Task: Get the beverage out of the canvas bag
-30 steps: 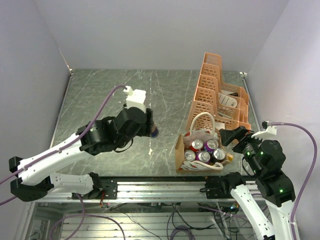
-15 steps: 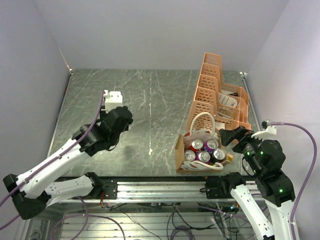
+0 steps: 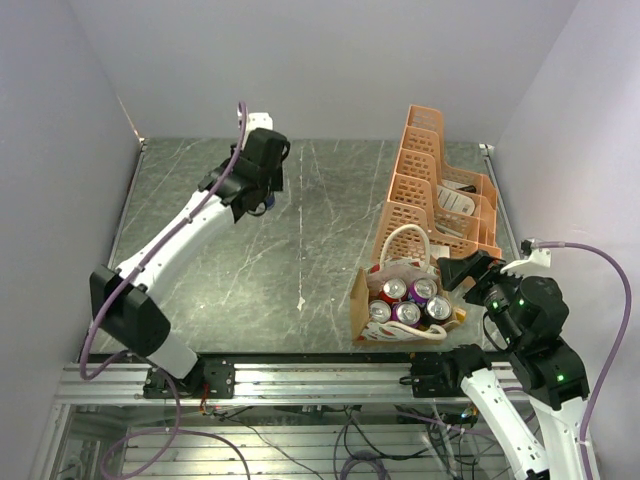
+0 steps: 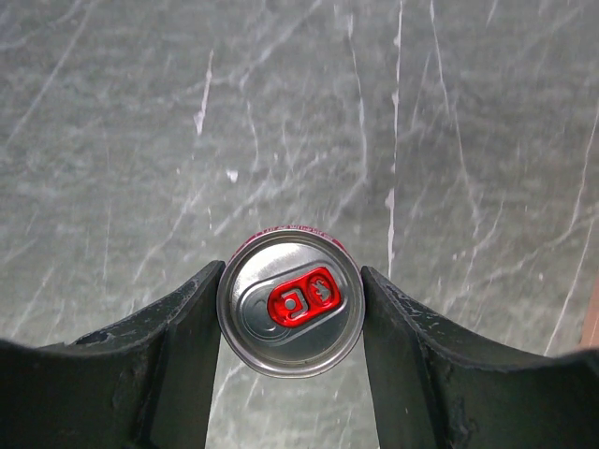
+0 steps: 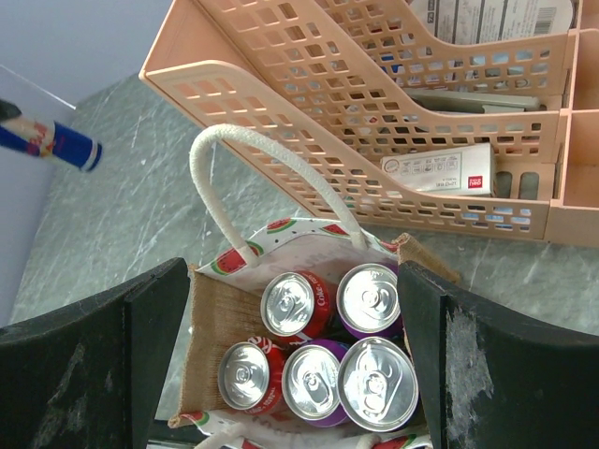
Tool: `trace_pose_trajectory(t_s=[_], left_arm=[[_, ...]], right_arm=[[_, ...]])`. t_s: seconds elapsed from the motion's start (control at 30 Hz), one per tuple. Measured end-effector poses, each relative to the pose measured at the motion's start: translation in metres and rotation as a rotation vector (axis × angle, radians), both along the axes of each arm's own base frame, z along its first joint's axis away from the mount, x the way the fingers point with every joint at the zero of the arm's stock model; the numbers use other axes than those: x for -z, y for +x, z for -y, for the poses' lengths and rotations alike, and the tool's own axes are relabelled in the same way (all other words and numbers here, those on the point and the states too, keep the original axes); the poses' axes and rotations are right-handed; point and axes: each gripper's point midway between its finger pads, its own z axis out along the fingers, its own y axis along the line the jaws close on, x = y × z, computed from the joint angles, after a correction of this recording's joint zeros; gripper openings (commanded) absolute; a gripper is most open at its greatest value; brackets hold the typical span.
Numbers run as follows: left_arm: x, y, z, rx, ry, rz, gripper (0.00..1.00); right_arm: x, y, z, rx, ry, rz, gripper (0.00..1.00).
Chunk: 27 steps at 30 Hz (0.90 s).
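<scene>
Five cans (image 5: 314, 379) are sitting in the bag (image 3: 358, 303), the right pincer (image 5: 293, 271) gaping wide beside it. Well left of the bag, the left pincer (image 4: 292, 271) is clamping a sixth can (image 4: 291, 327); only its wrist view is showing the red tab (image 4: 301, 296).

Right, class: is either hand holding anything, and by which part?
The left hand grips a red-tabbed can by opposite sides; the right hand, open by the canvas bag, holds nothing.

Grey, white-veined worktop (image 3: 330, 220) carries an orange plastic lattice rack (image 3: 425, 175) at its two o'clock corner, a red-marked white carton (image 5: 440, 170) lying in one compartment. An aluminium rail (image 3: 320, 380) runs along the worktop's six o'clock edge.
</scene>
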Motion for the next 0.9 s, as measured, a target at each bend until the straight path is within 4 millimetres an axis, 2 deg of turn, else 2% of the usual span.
trace_pose_trajectory(t_s=[0.17,0.27,0.37,0.5,0.6,0.73,0.9], left_arm=[[-0.020,0.041,-0.010,-0.035,-0.008,0.050,0.07],[-0.018,0.062,-0.022,-0.065,-0.014,0.061,0.07],[-0.003,0.078,-0.041,-0.088,-0.022,0.042,0.07],[0.030,0.092,-0.071,-0.104,-0.031,-0.011,0.07],[0.049,0.102,-0.083,-0.091,-0.045,-0.044,0.07],[0.067,0.115,-0.088,-0.064,-0.059,-0.065,0.07],[0.087,0.118,-0.083,-0.034,-0.046,-0.097,0.07]], right_arm=[[0.000,0.000,0.000,-0.001,0.000,0.000,0.93],[0.000,0.000,0.000,-0.001,0.000,0.000,0.93],[0.000,0.000,0.000,0.000,0.000,0.000,0.93],[0.000,0.000,0.000,0.000,-0.001,-0.003,0.93],[0.002,0.001,0.000,0.000,-0.002,-0.009,0.93],[0.003,0.002,0.000,0.001,-0.004,-0.015,0.93],[0.003,0.002,0.000,0.001,-0.004,-0.015,0.93]])
